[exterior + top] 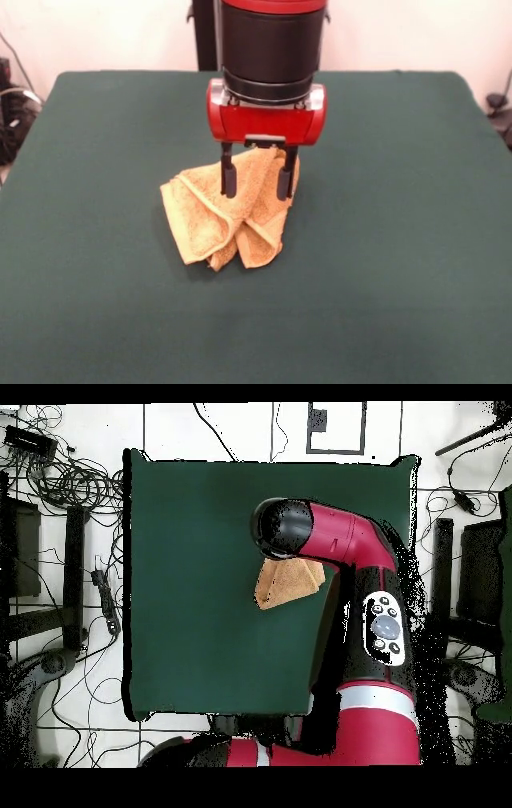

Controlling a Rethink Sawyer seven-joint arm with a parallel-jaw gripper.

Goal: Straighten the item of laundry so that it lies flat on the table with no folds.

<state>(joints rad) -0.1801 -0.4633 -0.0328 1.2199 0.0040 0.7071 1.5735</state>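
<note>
While one towel (228, 214) is lying bunched near the middle of the table (400, 240), one gripper (254, 186) is hovering over it with two open fingers (229, 178) at twelve o'clock.

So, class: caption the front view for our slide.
Sawyer gripper hovers over crumpled orange towel on green table.

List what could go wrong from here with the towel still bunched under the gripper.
1. The towel hangs in folds around the gripper; letting go now would likely drop it back in a crumpled heap.
2. Its fingers stand apart with cloth below them, so the hold looks uncertain and the towel may slip.
3. Dragging could pull the table cloth along.
</note>
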